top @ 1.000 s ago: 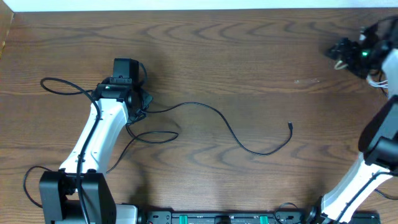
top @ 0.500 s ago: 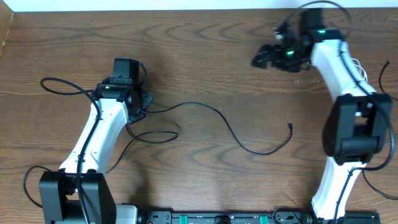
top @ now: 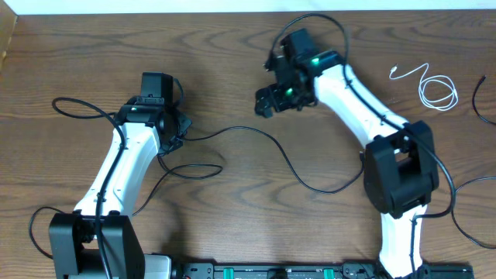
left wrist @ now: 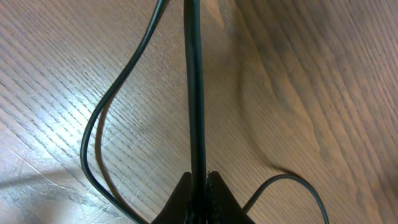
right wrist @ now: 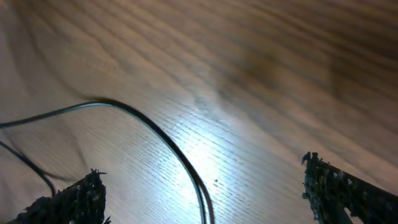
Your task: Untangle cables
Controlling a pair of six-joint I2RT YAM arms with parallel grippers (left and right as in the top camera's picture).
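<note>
Across the worktop (top: 232,46), the white cable (top: 434,87) is being shown clear at the far right, while a long black cable (top: 329,190) is being pinched by the closed left tool (left wrist: 199,180) and hovered over by the wide-spread right tool (right wrist: 202,174), its looped end judged not yet untangled.

Dark brown wooden tabletop (top: 232,70) seen from above.
Wavy grain runs across the tabletop, and light glares off it in the right wrist view. A white strip (top: 155,6) borders its far edge. A black rail (top: 271,272) with small green parts lies along its near edge.
</note>
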